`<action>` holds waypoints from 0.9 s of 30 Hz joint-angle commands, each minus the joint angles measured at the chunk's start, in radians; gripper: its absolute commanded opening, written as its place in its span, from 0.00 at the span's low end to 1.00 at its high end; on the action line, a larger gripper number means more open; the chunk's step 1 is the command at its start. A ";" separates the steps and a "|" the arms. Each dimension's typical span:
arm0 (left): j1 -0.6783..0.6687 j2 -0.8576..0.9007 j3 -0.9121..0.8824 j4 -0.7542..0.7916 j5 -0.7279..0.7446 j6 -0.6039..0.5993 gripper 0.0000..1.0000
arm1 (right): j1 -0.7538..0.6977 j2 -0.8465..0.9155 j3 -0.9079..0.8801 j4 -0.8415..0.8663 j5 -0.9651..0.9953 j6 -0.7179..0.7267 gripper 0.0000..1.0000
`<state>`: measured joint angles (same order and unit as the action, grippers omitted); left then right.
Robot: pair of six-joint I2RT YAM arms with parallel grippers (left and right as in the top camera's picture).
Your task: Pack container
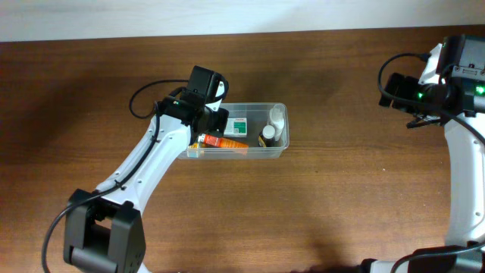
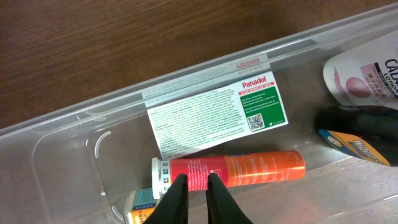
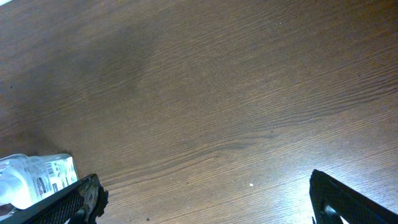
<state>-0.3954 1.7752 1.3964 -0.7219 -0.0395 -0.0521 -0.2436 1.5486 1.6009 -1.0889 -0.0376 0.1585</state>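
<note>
Nearest on the left, the left arm's white links rise from their base and reach across the brown table [image 1: 341, 205] to the left end of the container [image 1: 261, 154], a clear tub lying lengthwise near the middle of the table. Inside it the left gripper [image 2: 196, 180] points down with its dark fingers [image 2: 177, 199] drawn almost together – only a narrow slit between them, nothing caught in it – their tips just over an orange-red tube [image 2: 249, 169]. That tube lies flat along the near wall with its white cap to the left. At its capped end, half hidden under the fingers, sits a small item with a white, blue and orange label [image 2: 138, 205]; I cannot tell what it is. Just beyond the tube a white and green Panadol box [image 2: 217, 115] lies flat against the far wall. Toward the right end there is a dark bottle with a blue and yellow label [image 2: 354, 134], and farther back a white bottle with a pink label [image 2: 364, 78]. Well away at the far right, the right gripper [image 3: 204, 186] hangs over bare wood with its fingers spread wide – empty – and a clear labelled bottle [image 3: 31, 180] lies just beside its left finger.
</note>
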 commanded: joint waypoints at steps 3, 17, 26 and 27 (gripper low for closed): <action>0.001 0.058 -0.006 -0.002 -0.014 0.000 0.10 | -0.006 0.000 0.004 0.003 0.009 0.008 0.98; 0.001 0.123 -0.006 -0.027 -0.066 0.000 0.09 | -0.006 0.000 0.004 0.003 0.009 0.008 0.98; 0.001 0.124 -0.006 -0.058 -0.086 0.000 0.09 | -0.006 0.000 0.004 0.003 0.009 0.007 0.98; 0.001 0.124 -0.006 -0.060 -0.090 0.000 0.09 | -0.006 0.000 0.004 0.003 0.009 0.008 0.98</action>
<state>-0.3954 1.8908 1.3964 -0.7746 -0.0959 -0.0525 -0.2436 1.5486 1.6009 -1.0889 -0.0380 0.1585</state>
